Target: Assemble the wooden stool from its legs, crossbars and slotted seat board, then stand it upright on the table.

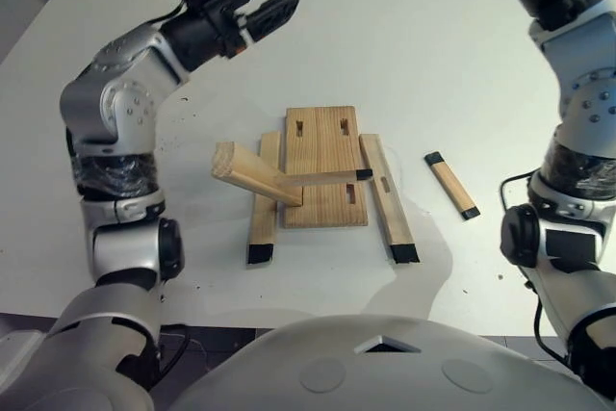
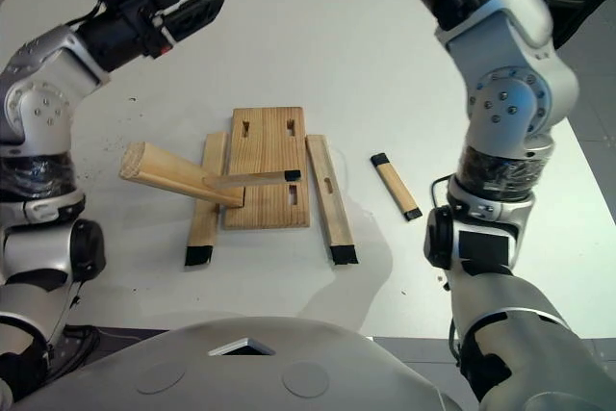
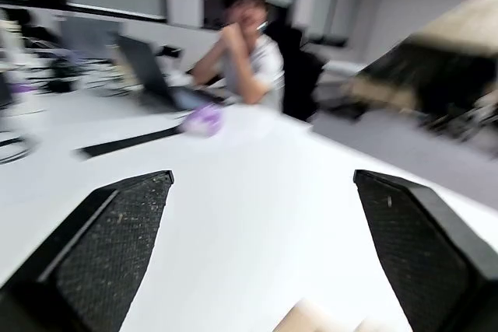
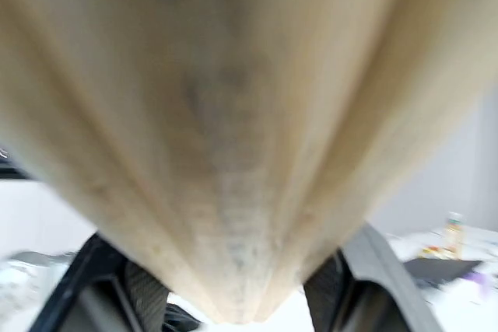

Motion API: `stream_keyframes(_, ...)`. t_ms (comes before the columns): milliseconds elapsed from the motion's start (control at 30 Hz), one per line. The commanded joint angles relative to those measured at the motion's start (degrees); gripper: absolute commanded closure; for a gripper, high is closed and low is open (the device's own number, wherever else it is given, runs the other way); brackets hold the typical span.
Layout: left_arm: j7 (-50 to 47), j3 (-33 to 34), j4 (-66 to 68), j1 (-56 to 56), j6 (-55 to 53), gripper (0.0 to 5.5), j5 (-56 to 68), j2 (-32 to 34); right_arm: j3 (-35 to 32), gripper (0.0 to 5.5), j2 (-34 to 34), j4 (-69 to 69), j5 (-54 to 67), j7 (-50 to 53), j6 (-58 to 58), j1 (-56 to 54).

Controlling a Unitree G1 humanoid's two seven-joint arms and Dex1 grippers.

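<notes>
Board (image 1: 322,156): laid flat mid-table, flanked by legs (image 1: 390,201); a leg (image 1: 250,172) stands in its near-left slot.
Crossbar (image 1: 452,185): set apart, on its right.
Left gripper (image 1: 265,7): spread wide, nothing held.
Right gripper (image 4: 237,301): clamped on a wood piece (image 4: 233,114).
Handling: parts are judged stiff and light, best gripped mid-length.

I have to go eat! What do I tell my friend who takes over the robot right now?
Left claw: open, empty, raised over the table's far left.
Right claw: shut on a wooden piece, held above the far edge.
Seat board lies flat mid-table, left leg and right leg flat beside it. One leg stands in the board's near-left slot; thin crossbar juts from that leg, above the board; short crossbar apart at right.
Done: one leg fitted in the board, a crossbar in that leg.
Left: fit the other parts, stand the stool upright.
</notes>
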State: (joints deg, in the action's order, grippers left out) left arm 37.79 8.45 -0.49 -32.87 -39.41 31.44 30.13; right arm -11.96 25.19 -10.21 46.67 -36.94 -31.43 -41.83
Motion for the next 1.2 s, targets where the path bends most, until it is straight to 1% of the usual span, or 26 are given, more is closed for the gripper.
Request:
stream_keyframes(33,3.5,-0.4,-3.5,9.4,6.2,1.20,-5.1,5.8,1.1,3.50,9.4,1.9,-5.6,-10.2,2.2,7.0)
stream_keyframes(133,6.9,-0.6,-4.9,16.4,12.0,1.20,-8.6,9.4,2.4,3.50,14.8,1.0,-9.0,-18.4,5.2,14.0)
stream_keyframes(267,12.3,-1.2,-5.9,23.6,18.2,1.20,-11.6,13.4,3.3,3.50,18.9,-5.3,-10.4,-25.2,6.9,23.9)
stream_keyframes(433,18.5,-2.4,-10.9,32.1,23.4,1.20,-12.8,16.1,5.8,3.50,20.3,-14.4,-9.6,-29.4,7.3,31.8)
stream_keyframes(500,20.6,-3.1,-12.2,34.7,25.1,1.20,-13.2,17.1,6.2,3.50,20.3,-16.7,-8.6,-29.6,6.7,32.9)
stream_keyframes(633,25.9,-3.2,-14.6,38.4,25.2,1.20,-11.8,19.9,6.0,3.50,19.2,-19.7,-5.7,-28.3,5.0,33.9)
stream_keyframes(733,28.3,-3.6,-14.2,38.9,26.1,1.20,-12.2,21.1,7.3,3.50,18.0,-20.9,-5.3,-26.9,5.1,35.0)
stream_keyframes(900,30.6,-4.6,-13.9,36.4,25.8,1.20,-11.5,21.7,10.0,3.50,15.9,-21.8,-6.8,-25.6,6.5,37.2)
stream_keyframes(1200,33.6,-7.1,-15.0,33.5,24.8,1.20,-10.1,21.9,14.3,3.50,13.0,-18.5,-11.7,-25.7,11.5,37.3)
